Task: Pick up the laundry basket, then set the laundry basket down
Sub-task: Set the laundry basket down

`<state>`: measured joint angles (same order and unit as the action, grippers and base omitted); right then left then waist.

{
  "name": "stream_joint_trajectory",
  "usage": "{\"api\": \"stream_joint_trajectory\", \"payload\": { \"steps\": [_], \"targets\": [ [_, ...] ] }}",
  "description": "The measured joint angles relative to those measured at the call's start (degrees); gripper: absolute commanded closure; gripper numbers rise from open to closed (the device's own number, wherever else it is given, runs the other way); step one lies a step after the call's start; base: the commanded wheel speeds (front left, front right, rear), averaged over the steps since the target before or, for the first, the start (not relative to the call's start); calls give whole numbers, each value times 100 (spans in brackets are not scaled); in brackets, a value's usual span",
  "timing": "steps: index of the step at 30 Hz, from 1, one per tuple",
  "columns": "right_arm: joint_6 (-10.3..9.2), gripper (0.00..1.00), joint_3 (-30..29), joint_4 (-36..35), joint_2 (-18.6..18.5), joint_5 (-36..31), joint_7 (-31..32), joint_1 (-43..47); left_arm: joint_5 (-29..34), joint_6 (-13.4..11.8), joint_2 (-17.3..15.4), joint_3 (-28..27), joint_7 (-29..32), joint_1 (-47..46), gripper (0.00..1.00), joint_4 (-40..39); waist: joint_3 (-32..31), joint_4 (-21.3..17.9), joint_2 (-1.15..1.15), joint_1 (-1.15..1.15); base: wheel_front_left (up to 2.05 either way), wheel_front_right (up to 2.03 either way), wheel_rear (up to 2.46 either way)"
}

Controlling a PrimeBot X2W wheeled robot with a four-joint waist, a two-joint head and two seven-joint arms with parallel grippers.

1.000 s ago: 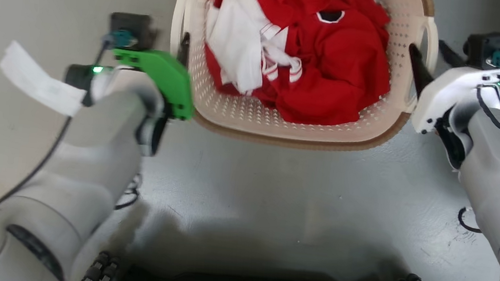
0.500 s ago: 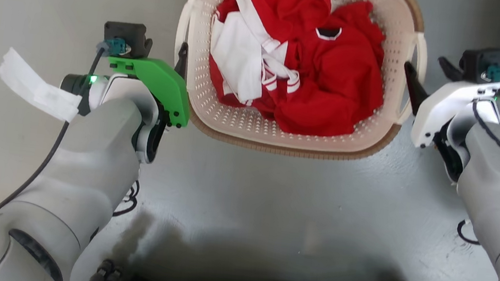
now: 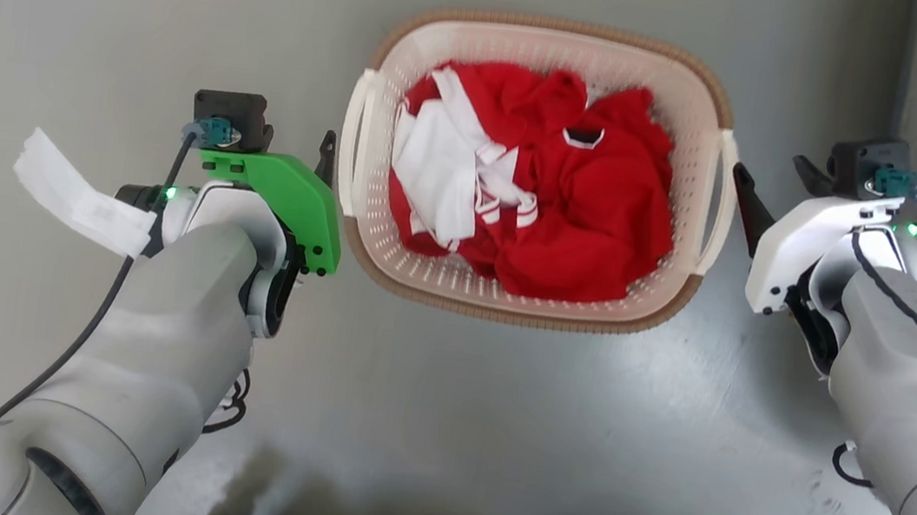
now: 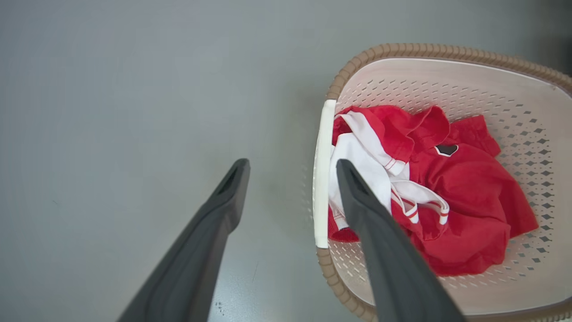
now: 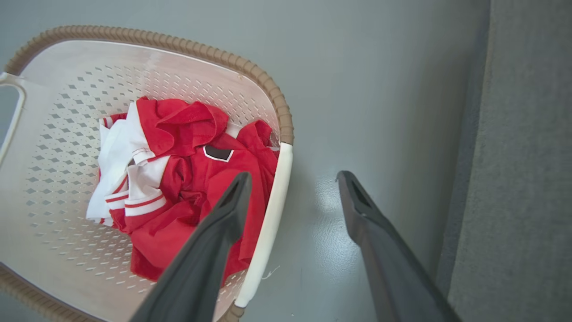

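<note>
My left end effector (image 4: pixel 289 166) and right end effector (image 5: pixel 292 178) stand open, empty, flanking the laundry basket (image 3: pixel 556 29).

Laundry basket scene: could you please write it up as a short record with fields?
basket: laundry basket, upright on the grey floor
contents: red and white clothes
left gripper: open, by the left handle, holding nothing
right gripper: open, by the right handle, holding nothing
</note>
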<state>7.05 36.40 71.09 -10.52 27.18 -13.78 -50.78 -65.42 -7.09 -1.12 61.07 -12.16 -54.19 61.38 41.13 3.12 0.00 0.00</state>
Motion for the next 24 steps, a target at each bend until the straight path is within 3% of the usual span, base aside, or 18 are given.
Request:
{"api": "stream_joint_trajectory", "payload": {
  "steps": [15, 24],
  "targets": [
    [0, 0, -97, 4, 246, 109, -37, 475, 218, 0, -5, 263, -113, 294, 0, 279, -1140, -61, 0, 0, 0, 0, 0],
    [-62, 0, -261, -356, 327, 124, -38, 773, 345, 1, -7, 357, -204, 612, 0, 392, -1840, -168, 0, 0, 0, 0, 0]
  ]
}}
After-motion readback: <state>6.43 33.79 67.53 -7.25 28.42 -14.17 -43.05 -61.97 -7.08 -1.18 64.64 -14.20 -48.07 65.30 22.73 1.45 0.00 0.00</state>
